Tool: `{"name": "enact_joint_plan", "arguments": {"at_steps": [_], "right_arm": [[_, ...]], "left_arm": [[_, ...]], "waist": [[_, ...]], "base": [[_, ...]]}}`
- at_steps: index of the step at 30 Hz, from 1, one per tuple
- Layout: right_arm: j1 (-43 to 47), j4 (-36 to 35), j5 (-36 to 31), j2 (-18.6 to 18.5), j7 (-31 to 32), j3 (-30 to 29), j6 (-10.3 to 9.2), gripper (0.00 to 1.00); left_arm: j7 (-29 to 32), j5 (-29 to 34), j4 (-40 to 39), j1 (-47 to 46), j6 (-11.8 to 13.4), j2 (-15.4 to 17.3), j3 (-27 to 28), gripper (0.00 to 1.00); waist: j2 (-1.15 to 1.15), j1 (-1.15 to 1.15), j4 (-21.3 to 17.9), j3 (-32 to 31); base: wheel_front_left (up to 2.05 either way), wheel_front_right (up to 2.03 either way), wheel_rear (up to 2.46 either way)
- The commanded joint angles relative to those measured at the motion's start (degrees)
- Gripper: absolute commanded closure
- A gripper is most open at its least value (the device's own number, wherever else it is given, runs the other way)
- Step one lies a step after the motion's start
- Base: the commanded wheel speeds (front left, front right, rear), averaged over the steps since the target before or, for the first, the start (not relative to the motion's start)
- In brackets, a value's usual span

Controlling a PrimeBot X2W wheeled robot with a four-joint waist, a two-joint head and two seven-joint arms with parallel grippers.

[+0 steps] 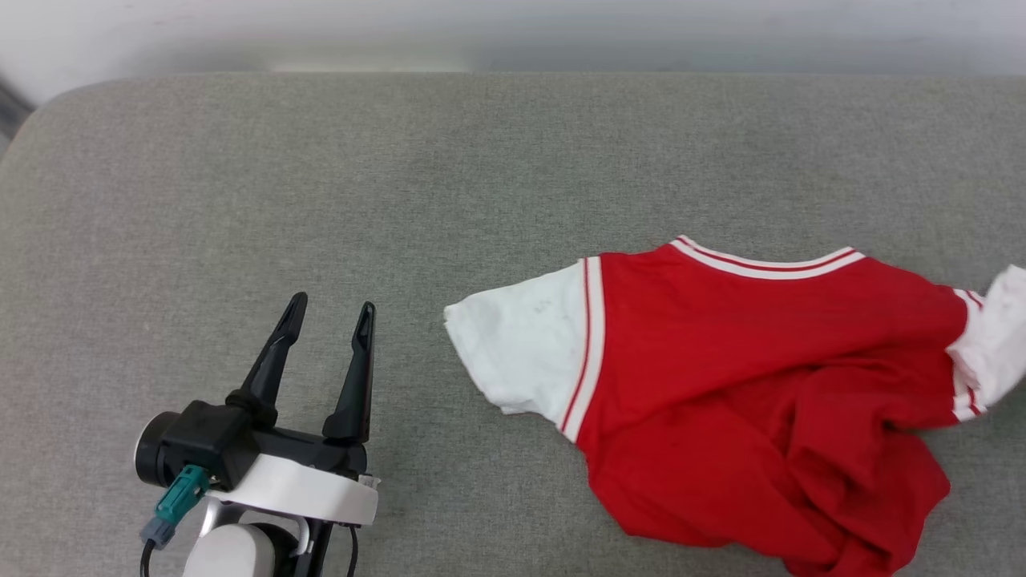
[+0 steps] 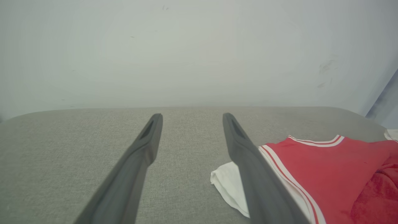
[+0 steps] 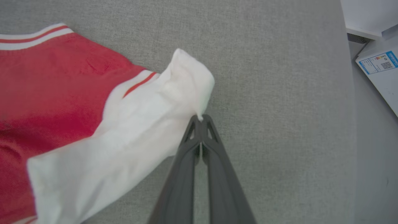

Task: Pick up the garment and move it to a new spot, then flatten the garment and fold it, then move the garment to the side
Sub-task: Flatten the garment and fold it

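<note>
The garment [image 1: 761, 385], a red soft jersey T-shirt with white short sleeves, lies rumpled at the right of the grey fabric surface [image 1: 321, 160]. The right gripper [image 3: 202, 118] is pinched closed on its right sleeve's edge, and the left gripper [image 1: 332, 306] hangs wide open, empty, left of the other sleeve. To flatten well, the left gripper probably should grasp that sleeve, then both pull gently apart.

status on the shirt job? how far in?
Early. Done: nothing visibly finished; the garment lies rumpled on the grey surface, lower part bunched. In hand: the right claw is shut on the edge of one white sleeve; the left claw is open and empty, clear of the other sleeve. Left: flatten, fold, move aside.
</note>
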Motion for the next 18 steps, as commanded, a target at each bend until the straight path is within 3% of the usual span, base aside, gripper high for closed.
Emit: {"name": "enact_joint_plan", "arguments": {"at_steps": [1,9,18], "right_arm": [[1.29,2.09,-1.10,-0.69,-0.77,-0.57,-0.04,0.00],[-0.79,9.49,-6.87,1.06,-5.44,-3.24,-0.04,0.00],[-2.89,2.44,-8.79,6.73,-18.04,-6.93,-0.04,0.00]], "left_arm": [[-0.13,-0.17,0.22,-0.23,-0.08,0.23,0.00,0.00],[-0.13,-0.24,0.90,0.57,-0.08,0.35,0.77,0.00],[-0.13,-0.16,0.02,1.59,-0.08,-0.15,2.63,0.00]], "waist": [[0.00,0.00,0.36,0.03],[0.00,0.00,-0.29,-1.90],[0.00,0.00,-3.41,-5.56]], "base": [[0.00,0.00,0.00],[0.00,0.00,0.00],[0.00,0.00,0.00]]}}
